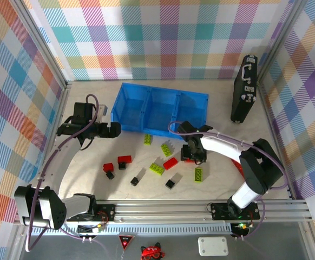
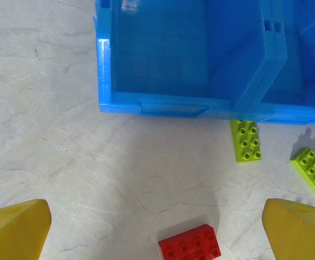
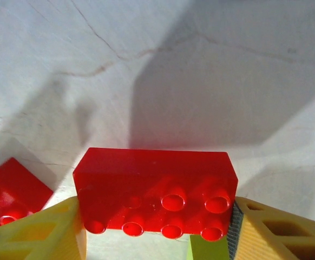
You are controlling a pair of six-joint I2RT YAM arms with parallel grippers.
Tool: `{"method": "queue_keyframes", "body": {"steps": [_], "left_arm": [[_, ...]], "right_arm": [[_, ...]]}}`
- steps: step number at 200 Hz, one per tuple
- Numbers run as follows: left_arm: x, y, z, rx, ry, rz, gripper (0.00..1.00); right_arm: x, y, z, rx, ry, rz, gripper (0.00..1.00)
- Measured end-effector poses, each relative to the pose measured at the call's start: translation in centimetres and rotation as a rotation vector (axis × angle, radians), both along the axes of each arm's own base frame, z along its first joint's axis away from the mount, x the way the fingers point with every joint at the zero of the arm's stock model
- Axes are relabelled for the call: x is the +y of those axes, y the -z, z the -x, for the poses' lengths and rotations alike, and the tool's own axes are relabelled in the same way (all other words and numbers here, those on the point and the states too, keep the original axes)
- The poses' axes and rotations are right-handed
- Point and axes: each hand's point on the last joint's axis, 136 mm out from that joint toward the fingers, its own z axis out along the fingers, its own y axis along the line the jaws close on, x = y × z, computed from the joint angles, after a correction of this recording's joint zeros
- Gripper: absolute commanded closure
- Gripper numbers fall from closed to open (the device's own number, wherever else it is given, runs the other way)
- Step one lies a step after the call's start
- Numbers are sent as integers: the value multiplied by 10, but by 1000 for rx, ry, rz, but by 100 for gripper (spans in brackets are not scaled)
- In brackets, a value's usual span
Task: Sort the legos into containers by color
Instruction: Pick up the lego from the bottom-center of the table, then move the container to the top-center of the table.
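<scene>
Two yellow fingers [image 3: 49, 233] of the right gripper [image 3: 156, 227] pinched a red lego [image 3: 155, 184] by its short ends, at 6 o'clock from the blue bin [image 1: 126, 86]. Left gripper [image 2: 155, 216] hung spread wide at 8 o'clock of the bin. Loose legos [image 1: 156, 168] (red, green, black) lay scattered at the bin's 6 o'clock.

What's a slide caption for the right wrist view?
Right gripper straddling a red brick on the table, second red brick at left.

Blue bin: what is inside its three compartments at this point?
Nothing shows inside the blue bin; its left compartment's floor is bare. The near wall and a cable hide a thin strip in the top view.
</scene>
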Motion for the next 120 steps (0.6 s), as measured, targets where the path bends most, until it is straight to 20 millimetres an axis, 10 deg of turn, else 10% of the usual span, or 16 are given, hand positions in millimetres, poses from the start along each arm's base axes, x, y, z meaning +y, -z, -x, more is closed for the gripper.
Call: {"method": "queue_keyframes", "body": {"steps": [120], "left_arm": [[2, -1, 0, -5, -4, -11, 0]], "right_arm": [[15, -25, -81, -106, -11, -13, 50]]}}
